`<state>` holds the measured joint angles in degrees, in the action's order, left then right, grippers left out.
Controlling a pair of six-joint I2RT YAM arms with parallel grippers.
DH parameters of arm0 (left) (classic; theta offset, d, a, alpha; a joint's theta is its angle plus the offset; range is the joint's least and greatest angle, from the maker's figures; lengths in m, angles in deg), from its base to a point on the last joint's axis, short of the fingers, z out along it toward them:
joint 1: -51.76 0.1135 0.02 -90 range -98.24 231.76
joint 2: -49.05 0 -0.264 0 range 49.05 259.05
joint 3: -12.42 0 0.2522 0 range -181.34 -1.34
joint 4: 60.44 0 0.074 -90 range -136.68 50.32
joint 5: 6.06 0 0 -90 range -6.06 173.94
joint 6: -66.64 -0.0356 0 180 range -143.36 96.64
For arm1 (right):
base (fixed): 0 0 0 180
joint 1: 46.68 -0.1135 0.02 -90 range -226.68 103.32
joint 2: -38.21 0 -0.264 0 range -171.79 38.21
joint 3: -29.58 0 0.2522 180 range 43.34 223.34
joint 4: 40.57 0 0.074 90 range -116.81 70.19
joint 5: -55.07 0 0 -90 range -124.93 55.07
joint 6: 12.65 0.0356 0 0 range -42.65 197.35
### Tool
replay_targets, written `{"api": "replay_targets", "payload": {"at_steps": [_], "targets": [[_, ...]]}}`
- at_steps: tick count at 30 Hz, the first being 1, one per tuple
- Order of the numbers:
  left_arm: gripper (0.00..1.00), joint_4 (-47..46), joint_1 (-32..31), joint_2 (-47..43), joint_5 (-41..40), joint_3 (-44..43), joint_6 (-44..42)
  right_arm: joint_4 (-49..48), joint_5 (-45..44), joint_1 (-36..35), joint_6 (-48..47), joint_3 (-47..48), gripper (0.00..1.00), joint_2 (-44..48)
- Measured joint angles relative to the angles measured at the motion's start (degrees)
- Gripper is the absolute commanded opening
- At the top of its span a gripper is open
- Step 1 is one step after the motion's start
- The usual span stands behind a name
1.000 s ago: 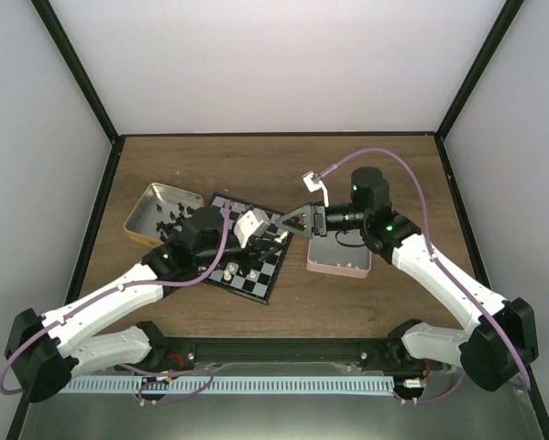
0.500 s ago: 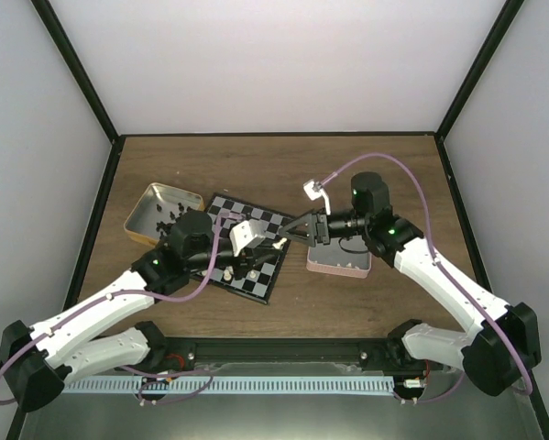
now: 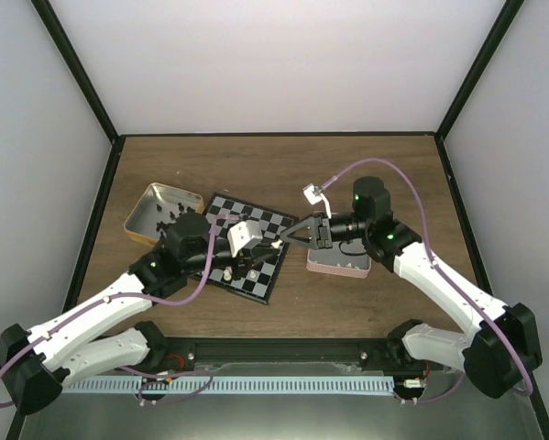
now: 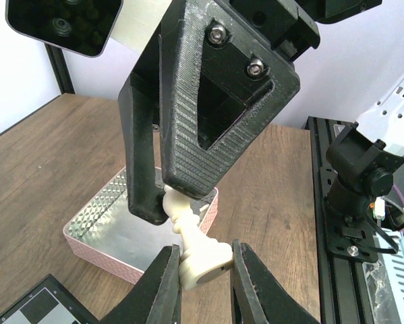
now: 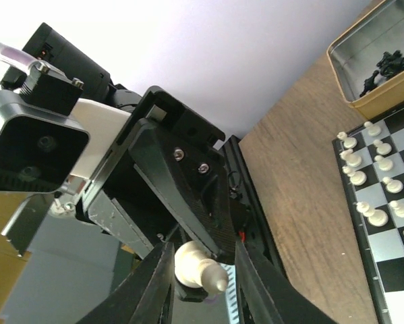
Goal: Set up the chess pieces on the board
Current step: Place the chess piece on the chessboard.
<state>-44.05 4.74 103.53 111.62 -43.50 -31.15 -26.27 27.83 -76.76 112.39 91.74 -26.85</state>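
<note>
Cream-white chess piece [image 4: 196, 244] gripped by left gripper [image 4: 202, 273] and right gripper [image 5: 200, 268].

Top external: up high behind the near edge, looking down and forward, the whole worktop [image 3: 283, 174] in shot edge to edge, nothing close
Left wrist: right in tight over mid-worktop, low, facing the right edge, pink tin [image 4: 114, 229] just beyond
Right wrist: just as tight, tilted, facing the left edge, board [image 5: 390, 223] and gold tin [image 5: 367, 101] ahead
Shared: both wrist views stare at each other across one white piece [image 5: 196, 270]; overhead covers that spot too
</note>
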Motion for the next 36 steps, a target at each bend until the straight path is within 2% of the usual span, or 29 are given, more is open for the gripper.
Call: {"api": "replay_targets", "payload": {"at_steps": [8,19,21,27,32,36], "targets": [[0.09,0.0,0.0,0.0,-0.2,0.1,0.0,-2.8,2.1,-0.1,1.8,-1.3,0.23,0.0],[0.12,-0.6,-0.2,-0.5,0.0,0.1,-0.2,-3.5,1.5,-0.2,1.7,-1.7,0.01,1.0],[0.28,-0.6,-0.2,-0.4,0.0,0.1,-0.2,-3.4,1.1,-0.4,1.6,-1.7,0.01,1.1],[0.66,-0.2,-0.1,-0.1,-3.3,0.3,-0.5,-1.8,-3.2,-0.8,0.5,-1.7,0.01,1.7],[0.81,0.4,-0.1,-1.0,-11.6,0.9,2.4,3.9,-13.5,-0.9,-4.0,-0.3,0.01,2.4],[0.82,1.7,-0.1,-4.7,-18.2,2.6,5.3,9.4,-25.9,-2.5,-9.0,1.7,0.01,2.0]]}}
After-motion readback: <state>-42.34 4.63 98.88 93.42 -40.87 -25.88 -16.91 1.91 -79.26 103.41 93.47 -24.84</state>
